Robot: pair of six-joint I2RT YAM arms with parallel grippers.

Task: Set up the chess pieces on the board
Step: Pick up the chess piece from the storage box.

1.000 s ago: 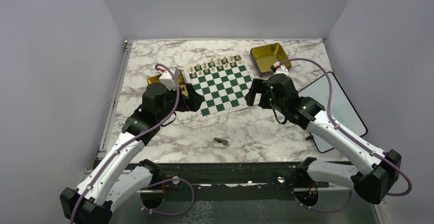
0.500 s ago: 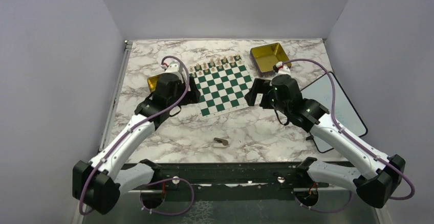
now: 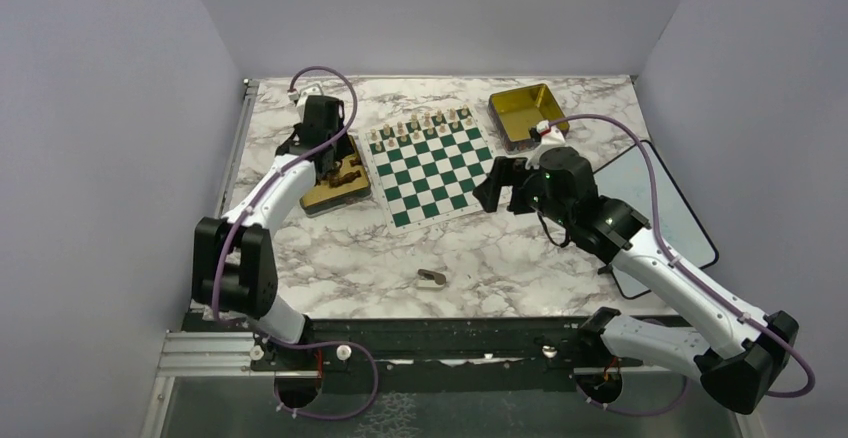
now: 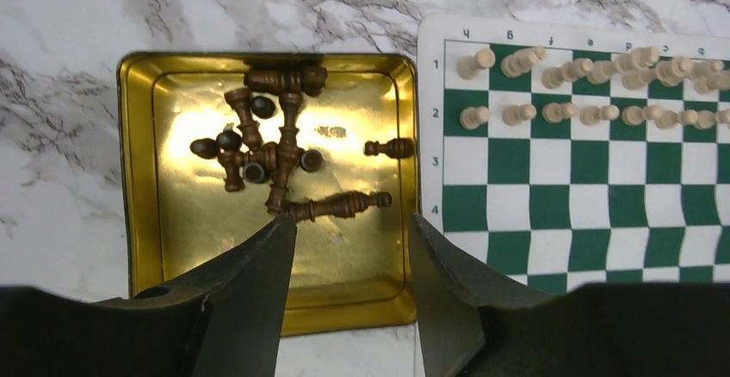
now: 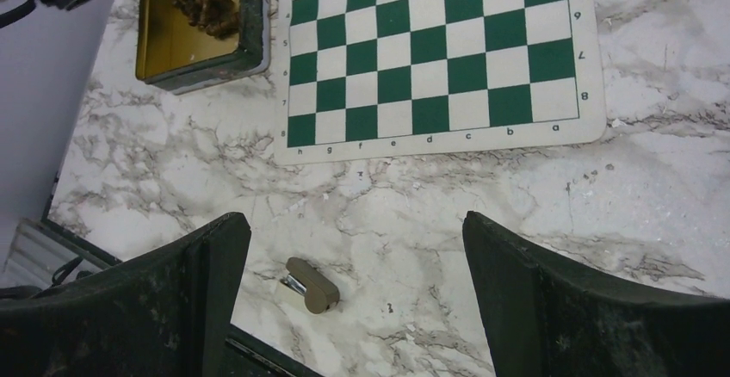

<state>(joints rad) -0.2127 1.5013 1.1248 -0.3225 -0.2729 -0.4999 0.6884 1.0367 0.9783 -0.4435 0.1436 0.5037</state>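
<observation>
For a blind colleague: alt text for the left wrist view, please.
Open left gripper above a gold square tin heaped with dark brown chess pieces; beside it, a green-and-white checked chessboard with two rows of cream pieces.

Dark chess pieces (image 4: 284,155) beside green-white board (image 4: 594,189)

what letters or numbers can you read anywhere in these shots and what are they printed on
"h g f e d c b a": along the near border of the board, right wrist view.
"5 6 7 8": down the same board's right border in that view.
"1 2 3 4": on the board's border beside the gold tin, left wrist view.
Marks on the border behind the pale pieces: too blurred to read.
Nothing else is legible.
</observation>
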